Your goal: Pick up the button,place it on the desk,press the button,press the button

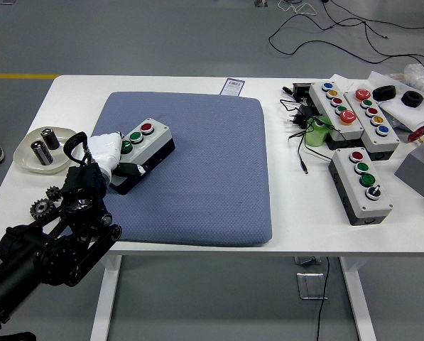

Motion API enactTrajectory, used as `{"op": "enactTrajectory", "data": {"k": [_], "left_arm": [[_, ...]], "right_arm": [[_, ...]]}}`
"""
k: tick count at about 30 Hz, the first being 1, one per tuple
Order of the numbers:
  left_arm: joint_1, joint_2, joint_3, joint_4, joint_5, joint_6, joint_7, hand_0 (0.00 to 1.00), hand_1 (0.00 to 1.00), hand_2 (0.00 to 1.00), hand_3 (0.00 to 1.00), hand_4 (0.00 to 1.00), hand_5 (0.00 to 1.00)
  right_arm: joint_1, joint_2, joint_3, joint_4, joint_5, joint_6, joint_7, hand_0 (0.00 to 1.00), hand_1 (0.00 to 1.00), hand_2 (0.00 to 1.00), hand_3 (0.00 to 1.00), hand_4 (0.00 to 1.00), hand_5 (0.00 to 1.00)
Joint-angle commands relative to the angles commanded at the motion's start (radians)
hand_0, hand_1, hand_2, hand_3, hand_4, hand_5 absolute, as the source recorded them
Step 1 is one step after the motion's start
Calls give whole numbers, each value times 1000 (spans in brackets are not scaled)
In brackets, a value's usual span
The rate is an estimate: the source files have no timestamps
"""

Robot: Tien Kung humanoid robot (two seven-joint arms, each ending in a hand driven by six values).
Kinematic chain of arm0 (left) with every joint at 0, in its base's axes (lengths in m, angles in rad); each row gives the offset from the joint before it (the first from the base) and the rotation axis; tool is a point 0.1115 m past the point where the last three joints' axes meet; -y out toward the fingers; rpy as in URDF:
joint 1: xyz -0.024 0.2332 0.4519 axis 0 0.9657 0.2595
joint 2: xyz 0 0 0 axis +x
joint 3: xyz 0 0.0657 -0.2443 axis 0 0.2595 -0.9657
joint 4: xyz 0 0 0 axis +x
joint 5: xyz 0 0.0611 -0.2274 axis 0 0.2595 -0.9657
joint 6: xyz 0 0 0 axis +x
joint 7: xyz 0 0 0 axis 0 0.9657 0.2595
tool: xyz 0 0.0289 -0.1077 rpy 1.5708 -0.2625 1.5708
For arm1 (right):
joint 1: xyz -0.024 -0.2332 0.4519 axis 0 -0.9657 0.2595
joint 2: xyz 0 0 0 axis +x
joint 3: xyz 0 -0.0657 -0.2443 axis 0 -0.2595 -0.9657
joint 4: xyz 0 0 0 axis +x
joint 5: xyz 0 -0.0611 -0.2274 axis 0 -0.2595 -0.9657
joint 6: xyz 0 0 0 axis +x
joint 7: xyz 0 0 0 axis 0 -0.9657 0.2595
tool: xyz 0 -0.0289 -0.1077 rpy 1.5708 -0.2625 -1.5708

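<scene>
From the head view, the left hand (106, 158) has its black fingers (130, 169) closed around the near end of the button box (142, 146) on the blue pad (219, 177) (rigid plastic, probably light, smooth-sided); gripping across its short sides looks safest.

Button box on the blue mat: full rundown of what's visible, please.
The button box is a light grey rectangular case on a black base, plastic by its look. Its top carries three round buttons in a row: red at the far end, then two green. It lies on the left part of the blue mat, turned diagonally to the mat's edges. The left hand, white-backed, covers its near end, fingers wrapped on it. Whether the base rests flat cannot be told.
</scene>
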Motion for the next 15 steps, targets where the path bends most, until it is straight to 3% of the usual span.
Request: {"op": "enactTrajectory", "data": {"k": [8, 15], "left_arm": [[2, 19, 18, 2, 0, -10, -25, 4, 2, 20, 226, 600, 2], [0, 62, 40, -9, 0, 45, -151, 3, 2, 3, 222, 617, 2]], "right_arm": [[-1, 0, 6, 0, -6, 1, -1, 673, 658, 674, 624, 310, 173], [-4, 0, 14, 0, -16, 1, -1, 673, 658, 674, 624, 310, 173]]}}
